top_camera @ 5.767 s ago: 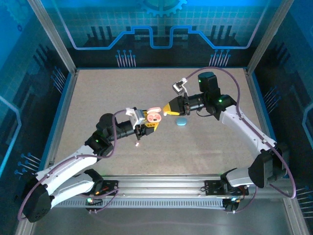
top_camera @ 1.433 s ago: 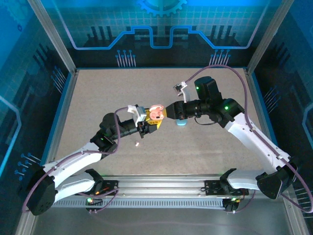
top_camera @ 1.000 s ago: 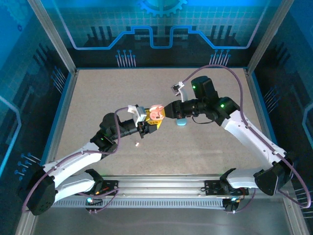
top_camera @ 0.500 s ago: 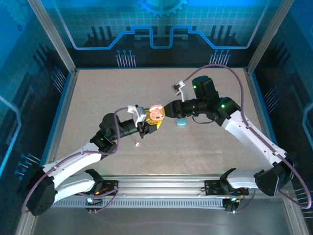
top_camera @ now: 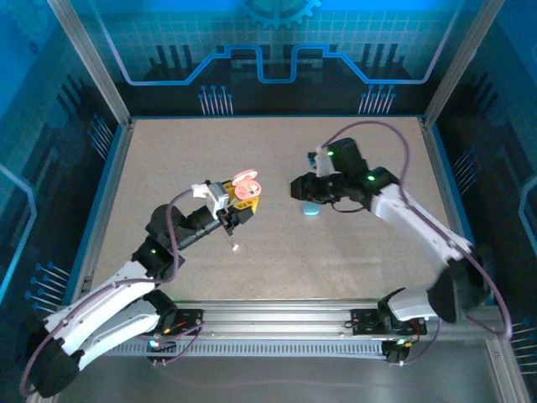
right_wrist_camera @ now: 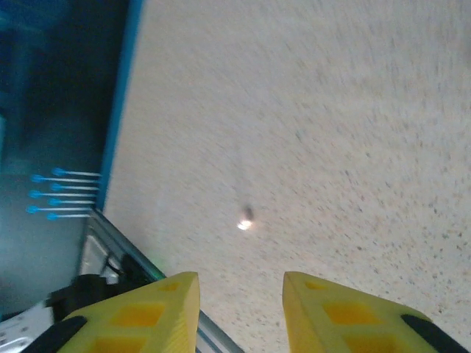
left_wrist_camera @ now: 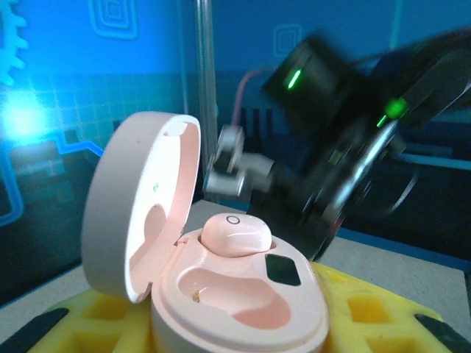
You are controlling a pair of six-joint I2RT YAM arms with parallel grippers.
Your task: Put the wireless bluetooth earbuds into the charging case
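Note:
My left gripper (top_camera: 237, 206) is shut on the open pink charging case (top_camera: 245, 186), held above the table left of centre. In the left wrist view the charging case (left_wrist_camera: 243, 301) sits between my yellow fingers (left_wrist_camera: 372, 312) with its lid up. One pale pink earbud (left_wrist_camera: 234, 234) sits in the far slot, and the near slot is empty. My right gripper (top_camera: 299, 186) hovers to the right of the case, apart from it. It stands open in the right wrist view (right_wrist_camera: 241, 283), nothing between its fingers. A tiny loose earbud (top_camera: 235, 247) (right_wrist_camera: 245, 219) lies on the table.
A teal oval case (top_camera: 311, 208) lies on the table just below my right gripper. Metal posts and blue walls (top_camera: 109, 159) bound the speckled table on all sides, with the rail (top_camera: 277, 319) along the near edge.
My right gripper opened and drew back to the right, away from the case. My left arm pulled the pink case back to the left.

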